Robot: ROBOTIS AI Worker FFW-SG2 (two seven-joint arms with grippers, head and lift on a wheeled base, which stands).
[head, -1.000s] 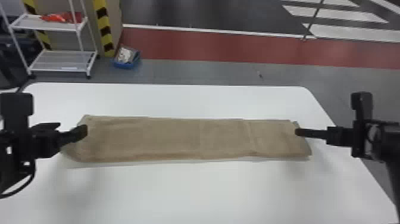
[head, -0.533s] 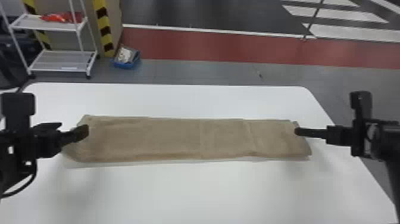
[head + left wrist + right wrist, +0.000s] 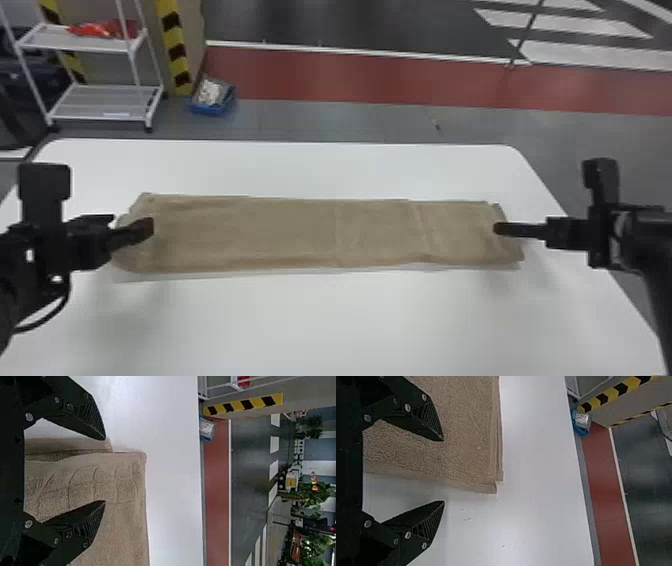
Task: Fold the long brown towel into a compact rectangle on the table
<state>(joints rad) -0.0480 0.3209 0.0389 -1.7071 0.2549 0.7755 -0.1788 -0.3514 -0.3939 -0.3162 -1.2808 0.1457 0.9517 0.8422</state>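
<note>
Presently, the towel (image 3: 300, 232) lies lengthwise across the tabletop (image 3: 325, 320), with the left pincer (image 3: 105, 470) and right pincer (image 3: 443, 471) spread wide and empty at its opposite ends. Should either close on the upper layer alone, the uneven stacked edges could slip apart and skew the fold. On the floor beyond, a blue bin (image 3: 212, 108) contains whitish material (image 3: 210, 91), unidentified.

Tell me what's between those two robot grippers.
Most of the brown towel lies on the table between the left gripper and the right gripper, shown in the head view.
</note>
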